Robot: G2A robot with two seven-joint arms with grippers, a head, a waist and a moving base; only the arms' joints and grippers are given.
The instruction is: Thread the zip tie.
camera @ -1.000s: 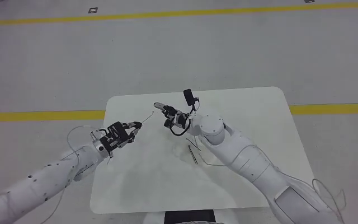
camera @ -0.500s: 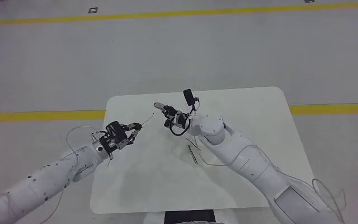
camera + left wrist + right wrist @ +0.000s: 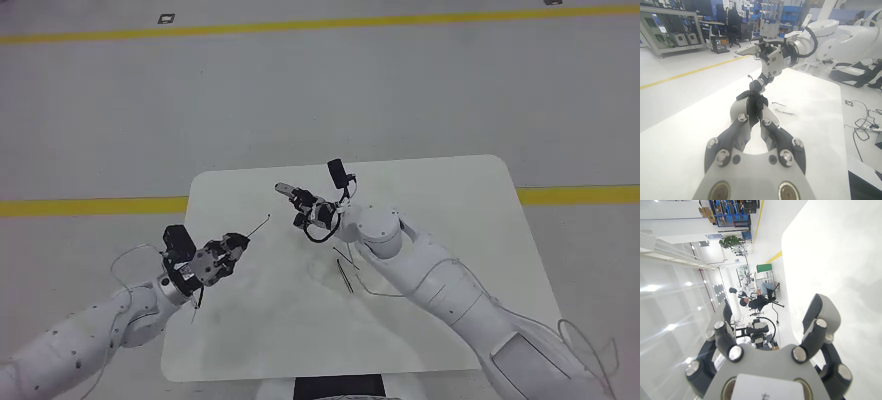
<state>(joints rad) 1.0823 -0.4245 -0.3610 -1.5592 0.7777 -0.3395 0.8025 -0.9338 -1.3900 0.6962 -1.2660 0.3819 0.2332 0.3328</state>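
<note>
Far left in the top view: left tool (image 3: 238,241) above the left part of the white table (image 3: 450,200), clenched on one end of a thin black zip tie (image 3: 258,226). Points the tie's free length up and away toward the table's middle, clear of the surface. From the left wrist view: same left tool (image 3: 754,98) with black-wrapped fingertips (image 3: 750,106) pressed together around the zip tie (image 3: 752,82), small head end at the top, strap standing nearly upright out of the pinch. Just beyond that: right tool (image 3: 292,200), near the table's far middle, released and holding nothing, one finger stretched out toward the far edge and the other lower. Faces the left tool across a small gap. In the left wrist view, right tool (image 3: 745,71) spread wide with the tie's head end just in front of its lower finger; probably not touching, though hard to judge from this angle. In the right wrist view: right tool (image 3: 772,309) with both fingers well apart, bare table (image 3: 829,247) behind one of them. Further right, flat on the table beside the right arm: spare ties (image 3: 345,270), dark and thin, lying close together; seen too in the left wrist view as spare ties (image 3: 784,113) behind the left tool.
</note>
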